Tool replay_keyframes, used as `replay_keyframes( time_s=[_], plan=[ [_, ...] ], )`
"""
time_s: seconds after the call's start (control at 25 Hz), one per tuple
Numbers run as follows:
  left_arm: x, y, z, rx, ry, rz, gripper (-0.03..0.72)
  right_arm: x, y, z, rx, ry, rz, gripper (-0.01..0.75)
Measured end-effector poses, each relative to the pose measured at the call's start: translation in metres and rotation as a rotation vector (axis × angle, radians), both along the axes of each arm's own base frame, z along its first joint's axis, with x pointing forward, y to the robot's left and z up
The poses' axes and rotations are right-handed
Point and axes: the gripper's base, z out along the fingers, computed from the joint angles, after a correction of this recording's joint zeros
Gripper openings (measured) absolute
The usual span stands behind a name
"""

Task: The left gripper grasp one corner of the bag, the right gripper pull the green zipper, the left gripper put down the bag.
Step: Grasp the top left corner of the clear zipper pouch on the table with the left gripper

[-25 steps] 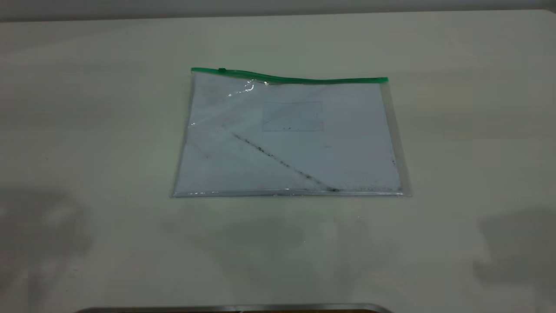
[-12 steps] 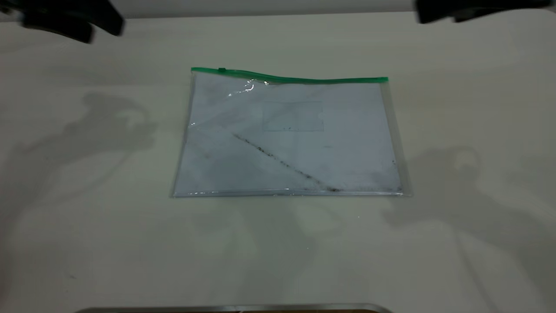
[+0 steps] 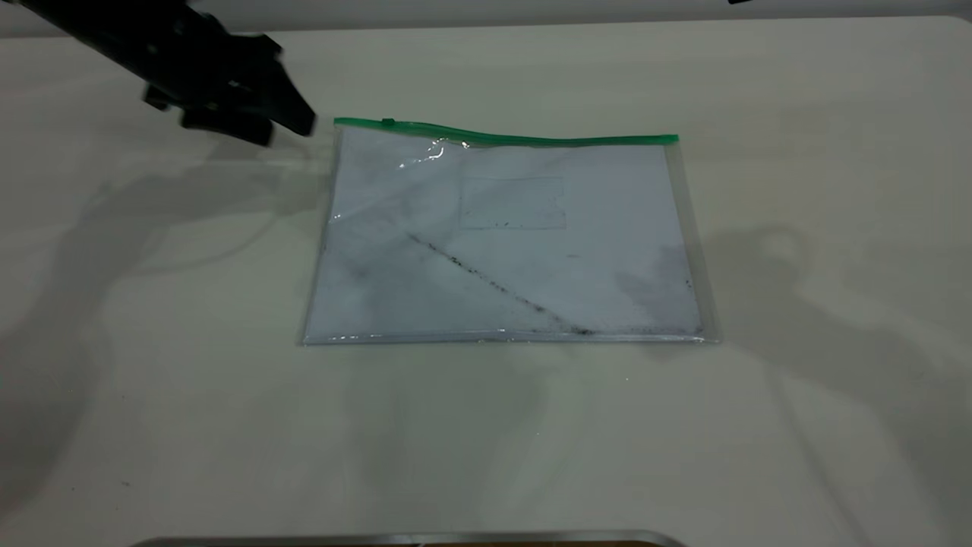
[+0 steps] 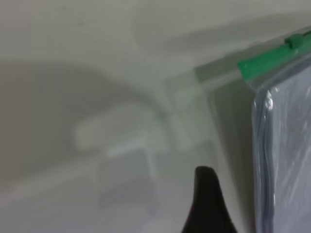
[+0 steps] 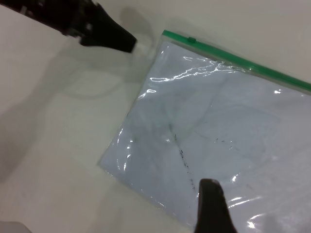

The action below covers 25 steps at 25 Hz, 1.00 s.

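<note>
The bag (image 3: 505, 243) lies flat on the table, a clear pouch with white paper and a diagonal black smudge line. The green zipper (image 3: 531, 138) runs along its far edge, with the slider tab (image 3: 388, 121) near the left end. My left gripper (image 3: 285, 129) is open and empty, low over the table just left of the far-left corner (image 3: 338, 121), not touching it. In the left wrist view one of its fingers (image 4: 209, 204) shows beside the corner (image 4: 252, 65). My right gripper (image 5: 211, 208) hovers high over the bag (image 5: 214, 131); only a sliver of it (image 3: 740, 1) shows in the exterior view.
The table (image 3: 152, 380) is pale and bare around the bag, with arm shadows on both sides. A metal edge (image 3: 410, 539) runs along the near rim. The left gripper also shows in the right wrist view (image 5: 112, 36).
Both arms came into view at the top. The left gripper has since moved down and right to the bag's far-left corner. The right arm has almost left the exterior view. The bag has not moved.
</note>
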Motion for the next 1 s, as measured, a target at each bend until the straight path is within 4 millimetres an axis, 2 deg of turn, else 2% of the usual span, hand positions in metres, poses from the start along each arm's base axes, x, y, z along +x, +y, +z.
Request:
replay_keyframes(
  time_s=[0.24, 0.44, 0.68, 0.76, 0.84, 1.0],
  plan=[
    [0.011, -0.024, -0.021, -0.056, -0.021, -0.016, 0.589, 0.0, 0.0, 0.0, 0.005, 0.0, 0.002, 0.534],
    [0.011, -0.037, -0.038, -0.113, -0.02, -0.027, 0.589, 0.0, 0.0, 0.0, 0.006, 0.001, 0.002, 0.534],
    [0.007, -0.045, -0.04, -0.163, -0.014, -0.11, 0.566, 0.0, 0.001, 0.0, 0.009, 0.002, 0.0, 0.534],
    [0.006, -0.046, -0.04, -0.164, -0.018, -0.12, 0.522, 0.0, 0.001, 0.001, 0.014, 0.003, -0.005, 0.534],
    [0.007, -0.047, -0.041, -0.156, -0.024, -0.116, 0.446, 0.001, 0.001, 0.001, 0.024, 0.003, -0.013, 0.534],
    [0.008, -0.05, -0.041, -0.134, -0.041, -0.114, 0.2, 0.002, 0.002, 0.002, 0.028, -0.032, -0.002, 0.534]
  ],
)
